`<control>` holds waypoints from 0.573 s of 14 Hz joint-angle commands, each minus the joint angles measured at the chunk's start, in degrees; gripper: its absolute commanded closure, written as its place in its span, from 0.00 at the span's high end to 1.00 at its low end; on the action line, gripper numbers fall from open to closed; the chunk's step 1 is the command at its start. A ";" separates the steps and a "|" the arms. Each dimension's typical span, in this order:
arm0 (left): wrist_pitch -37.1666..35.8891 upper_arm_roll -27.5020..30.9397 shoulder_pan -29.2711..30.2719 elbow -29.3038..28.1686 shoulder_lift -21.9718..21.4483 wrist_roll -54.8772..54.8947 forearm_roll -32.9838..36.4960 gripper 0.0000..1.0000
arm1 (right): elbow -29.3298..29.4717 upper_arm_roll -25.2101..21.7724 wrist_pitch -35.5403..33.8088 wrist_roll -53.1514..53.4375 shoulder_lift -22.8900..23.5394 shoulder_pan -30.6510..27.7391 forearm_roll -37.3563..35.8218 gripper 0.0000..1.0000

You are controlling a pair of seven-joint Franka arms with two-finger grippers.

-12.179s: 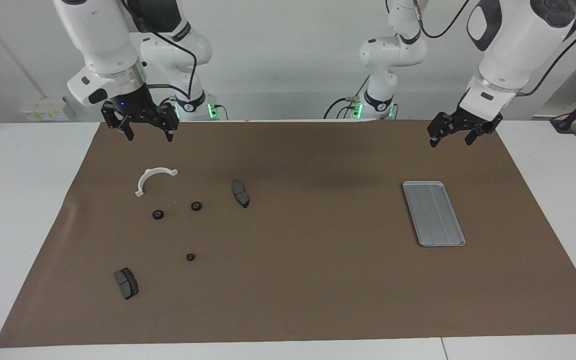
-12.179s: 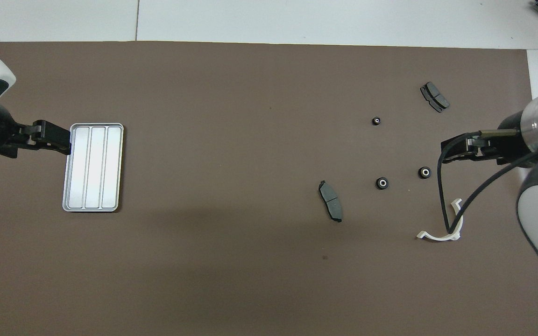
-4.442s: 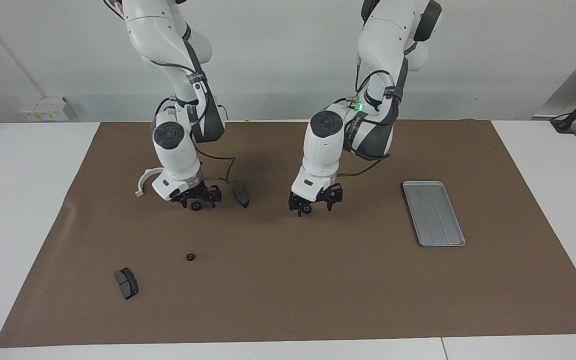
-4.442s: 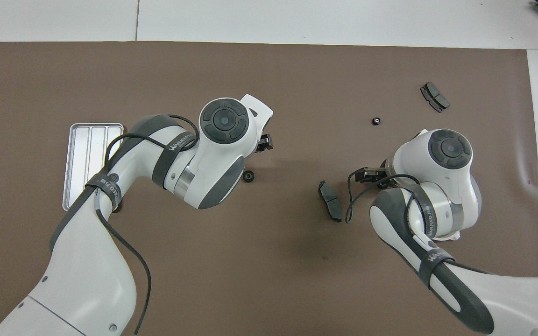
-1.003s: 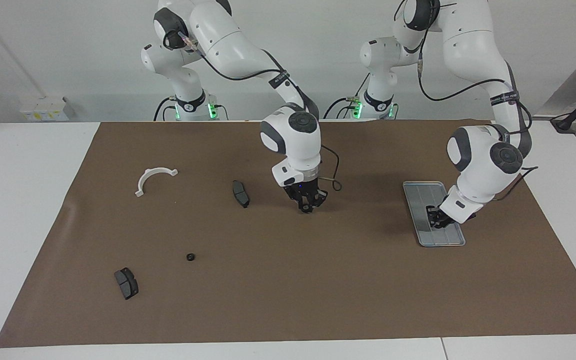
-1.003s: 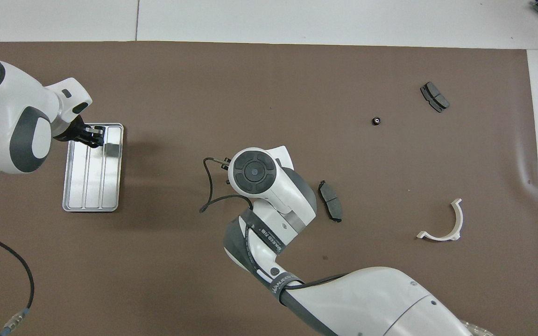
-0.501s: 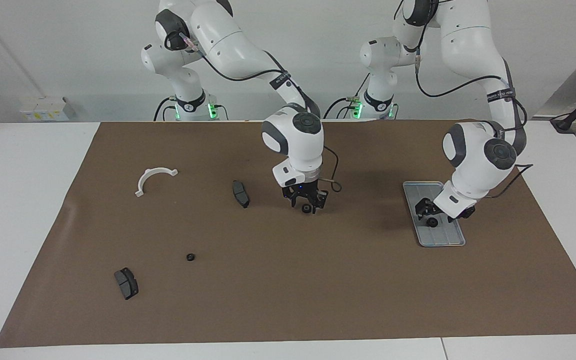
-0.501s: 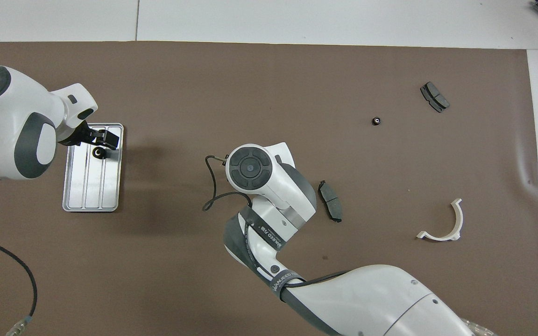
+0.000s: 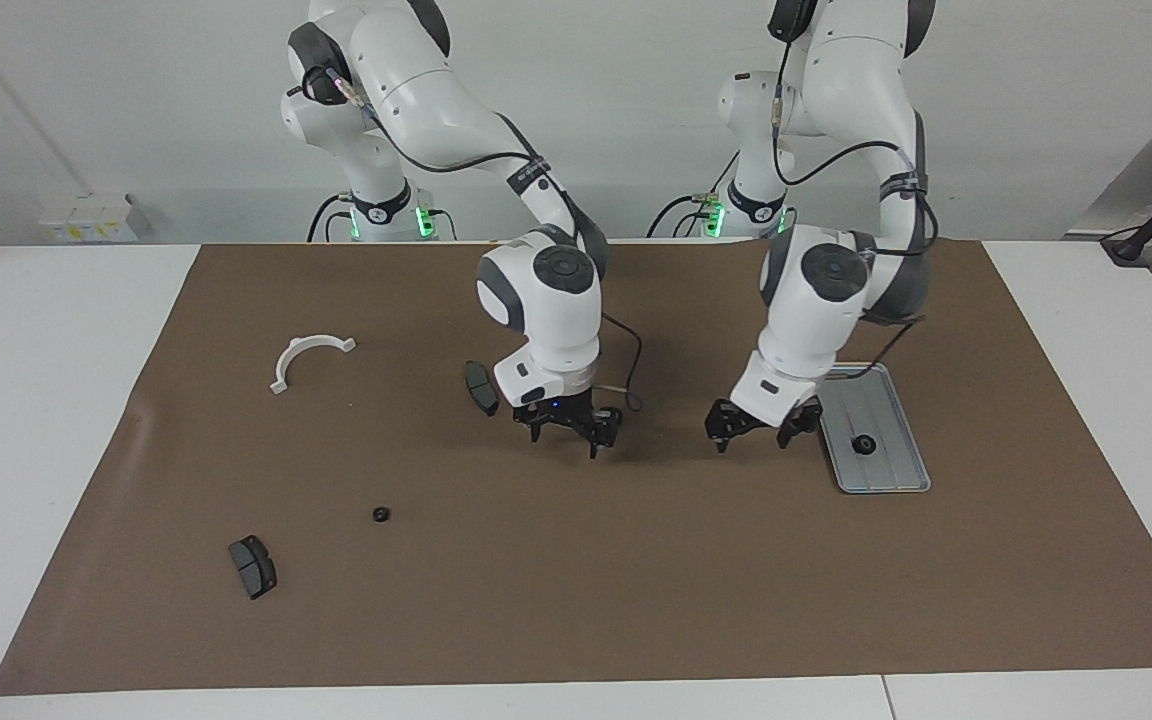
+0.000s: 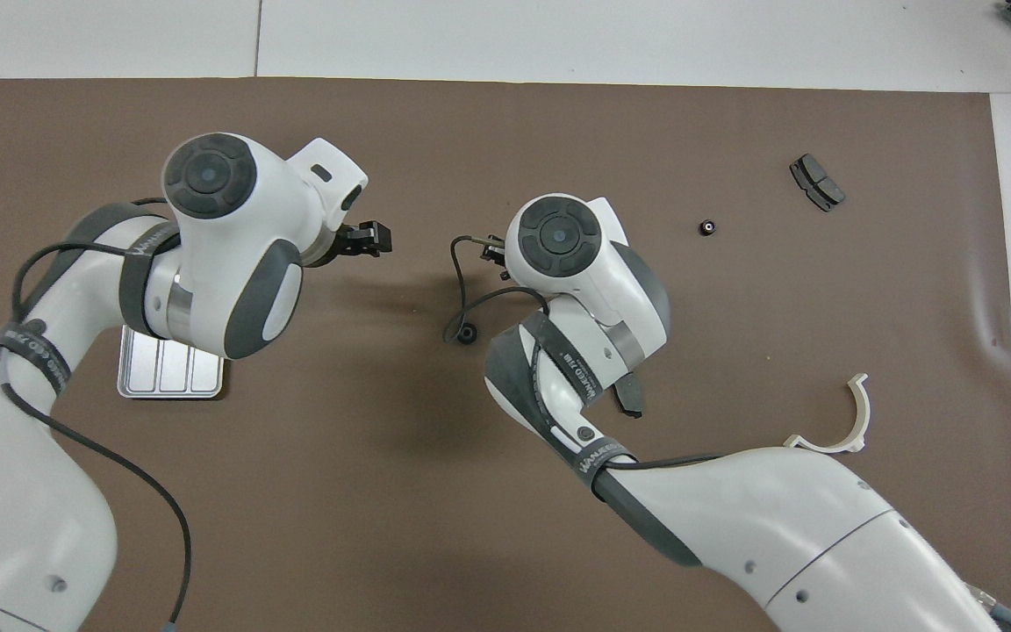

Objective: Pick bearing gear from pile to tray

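Readable text is found only on the dark straps wrapped around the arms in the overhead view. On the strap of the right arm [image 10: 569,369], white capital letters are printed that appear to read "WANJEED", though the last letters cannot be made out with certainty. Similar white lettering is carried on the strap of the left arm [image 10: 32,347], too small to be read. No other labels or numbers can be read.

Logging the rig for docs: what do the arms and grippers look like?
Both arms have glossy white shells with dark grey joint caps and bands, and loose black cables along them. The right gripper and left gripper are black with two fingers. Green lights glow at the bases.
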 commanded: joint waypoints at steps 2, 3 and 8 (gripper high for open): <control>3.62 1.12 -6.42 -0.43 0.61 -7.83 -0.15 0.97 | 3.20 0.82 -1.28 -10.46 2.67 -7.48 -0.85 1.00; 3.54 1.21 -7.82 -0.52 0.96 -7.92 -0.24 0.96 | 3.20 0.82 -1.28 -12.48 2.76 -9.33 -0.68 1.00; 3.80 1.21 -11.26 -4.03 1.05 -8.45 -0.15 0.87 | 3.29 1.08 -1.55 -25.22 3.28 -17.16 0.99 1.00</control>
